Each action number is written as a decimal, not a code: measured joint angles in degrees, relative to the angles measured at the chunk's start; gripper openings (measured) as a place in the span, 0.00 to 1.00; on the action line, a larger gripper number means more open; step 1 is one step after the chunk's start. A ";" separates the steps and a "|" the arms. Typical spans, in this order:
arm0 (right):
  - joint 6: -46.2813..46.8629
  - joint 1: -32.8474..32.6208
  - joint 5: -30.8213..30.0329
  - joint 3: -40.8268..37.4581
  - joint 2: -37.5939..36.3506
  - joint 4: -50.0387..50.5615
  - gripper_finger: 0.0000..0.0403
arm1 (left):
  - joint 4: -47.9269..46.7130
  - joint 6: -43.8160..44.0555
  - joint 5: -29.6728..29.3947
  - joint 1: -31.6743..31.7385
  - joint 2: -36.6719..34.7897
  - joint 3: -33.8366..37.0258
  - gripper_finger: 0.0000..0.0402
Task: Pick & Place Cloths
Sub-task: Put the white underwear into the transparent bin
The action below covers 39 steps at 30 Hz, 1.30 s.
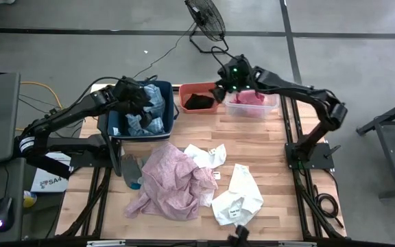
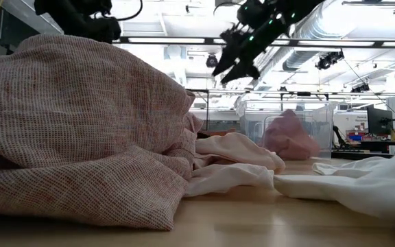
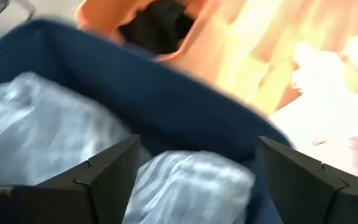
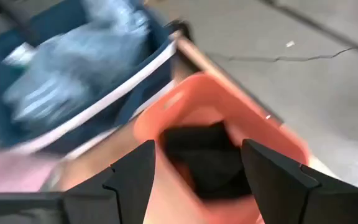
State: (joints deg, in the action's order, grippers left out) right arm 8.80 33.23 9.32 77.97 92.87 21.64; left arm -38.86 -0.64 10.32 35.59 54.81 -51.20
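Note:
My left gripper (image 1: 142, 99) hangs open over the blue bin (image 1: 115, 127); its wrist view shows blue-teal plaid cloth (image 3: 185, 186) lying in that bin below the open fingers (image 3: 197, 143). My right gripper (image 1: 219, 92) is open above the orange bin (image 1: 197, 88), where the small black cloth (image 4: 207, 158) lies. The coral pink cloth (image 1: 249, 98) sits in the clear bin. On the table lie the large pale pink cloth (image 1: 173, 182), two white cloths (image 1: 208, 156) (image 1: 238, 195) and a grey-green cloth (image 1: 130, 168). Neither gripper holds anything.
Three bins stand in a row along the table's far edge: blue, orange, clear (image 1: 273, 108). The heap of cloths fills the table's middle and near part; bare wood (image 1: 280, 171) shows to the right. A fan (image 1: 206, 19) stands on the floor beyond the table.

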 joint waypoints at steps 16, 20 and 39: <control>0.51 -16.67 -0.69 0.00 -11.97 38.11 0.56 | 6.15 -3.61 12.88 0.00 0.00 -0.02 0.77; 6.16 -24.77 -3.69 -1.09 -11.92 42.20 0.56 | 6.32 -3.61 12.88 0.00 0.00 -0.04 0.77; 46.69 -54.95 -0.91 -23.47 -11.87 23.62 0.56 | 6.17 -5.09 12.93 0.00 0.00 -0.04 0.77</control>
State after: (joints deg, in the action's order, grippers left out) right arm 55.49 -21.72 8.41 54.50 81.00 45.26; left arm -32.69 -5.74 23.25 35.59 54.81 -51.24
